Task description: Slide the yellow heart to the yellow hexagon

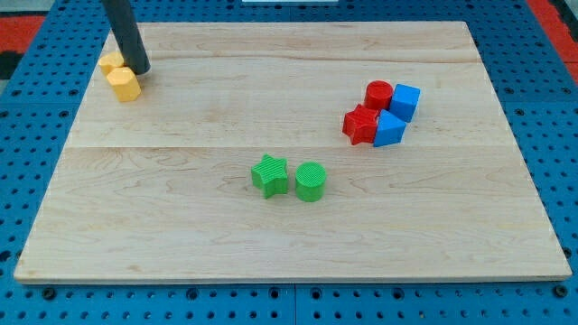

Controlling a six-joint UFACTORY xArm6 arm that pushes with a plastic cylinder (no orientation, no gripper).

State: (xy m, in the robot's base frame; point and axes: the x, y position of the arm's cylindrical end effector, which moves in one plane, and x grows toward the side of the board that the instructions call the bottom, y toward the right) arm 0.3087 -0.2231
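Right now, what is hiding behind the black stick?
Behind my tip sits a yellow block, touching the other yellow block in front. The rod covers its right side, so I cannot tell its shape.

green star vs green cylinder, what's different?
Shape: the green star has a pointed, notched outline; the green cylinder is round with a flat circular top. Place: the green star lies toward the view's left, the green cylinder right beside it on the view's right and slightly lower. Shared: same green, similar size, both far from my tip.
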